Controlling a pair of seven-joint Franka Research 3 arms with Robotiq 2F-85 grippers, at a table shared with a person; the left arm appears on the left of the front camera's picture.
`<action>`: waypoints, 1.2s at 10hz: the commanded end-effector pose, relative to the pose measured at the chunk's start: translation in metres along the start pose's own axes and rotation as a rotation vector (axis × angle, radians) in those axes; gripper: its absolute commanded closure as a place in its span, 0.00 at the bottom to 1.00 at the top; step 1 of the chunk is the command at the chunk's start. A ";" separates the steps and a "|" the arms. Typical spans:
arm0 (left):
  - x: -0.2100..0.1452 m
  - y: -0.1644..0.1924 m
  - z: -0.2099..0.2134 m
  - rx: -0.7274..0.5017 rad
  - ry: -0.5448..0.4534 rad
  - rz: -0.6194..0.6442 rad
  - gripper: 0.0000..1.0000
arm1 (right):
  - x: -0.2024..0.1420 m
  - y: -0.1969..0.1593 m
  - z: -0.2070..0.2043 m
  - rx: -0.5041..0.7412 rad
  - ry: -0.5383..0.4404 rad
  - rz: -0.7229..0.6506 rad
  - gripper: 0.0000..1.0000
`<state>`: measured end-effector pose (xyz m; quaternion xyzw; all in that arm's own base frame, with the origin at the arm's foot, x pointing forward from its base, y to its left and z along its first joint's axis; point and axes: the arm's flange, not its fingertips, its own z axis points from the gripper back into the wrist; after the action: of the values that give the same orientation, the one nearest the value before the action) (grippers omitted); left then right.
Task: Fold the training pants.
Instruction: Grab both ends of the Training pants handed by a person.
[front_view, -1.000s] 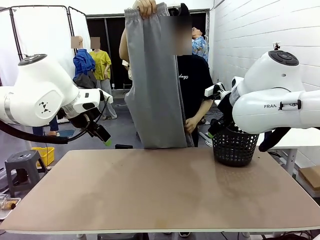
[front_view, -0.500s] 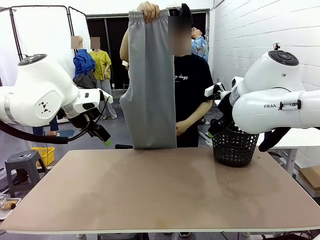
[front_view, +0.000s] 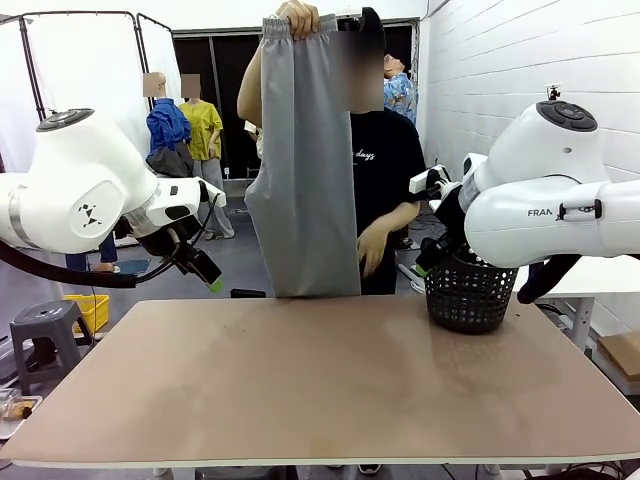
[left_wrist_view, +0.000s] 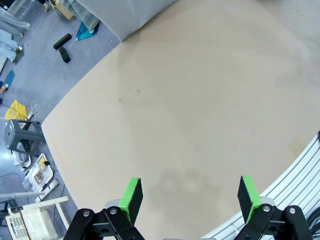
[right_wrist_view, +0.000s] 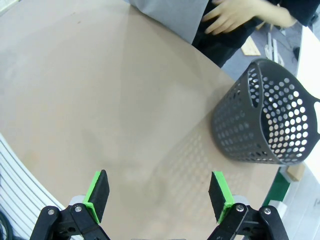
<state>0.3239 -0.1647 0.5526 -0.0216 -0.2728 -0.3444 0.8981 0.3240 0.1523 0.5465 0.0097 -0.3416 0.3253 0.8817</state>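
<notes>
A person across the table holds the light grey training pants up by the waistband in one raised hand. The legs hang straight down, with the hems at the table's far edge. The hems also appear in the left wrist view and the right wrist view. The person's other hand hovers beside the pants. My left gripper hangs open over the far left of the table, its green pads apart and empty. My right gripper is open near the basket, with nothing between its pads.
A black perforated basket stands at the table's far right, also in the right wrist view. The tan table lies bare in front of both arms. A grey stool stands on the floor at the left.
The person's lower hand has let go of the pants' lower edge. The pants have narrowed and now hang straight. Neither arm has moved.
</notes>
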 end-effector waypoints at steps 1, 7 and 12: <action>0.000 0.000 0.000 -0.003 -0.001 -0.001 0.00 | 0.000 0.000 -0.001 0.000 0.000 0.000 0.00; 0.000 0.000 0.000 -0.003 -0.001 -0.001 0.00 | 0.000 0.000 -0.001 0.000 0.000 0.000 0.00; 0.000 0.000 0.000 -0.003 -0.001 -0.001 0.00 | 0.000 0.000 -0.001 0.000 0.000 0.000 0.00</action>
<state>0.3239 -0.1646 0.5526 -0.0216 -0.2728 -0.3444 0.8981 0.3240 0.1523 0.5465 0.0097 -0.3416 0.3253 0.8817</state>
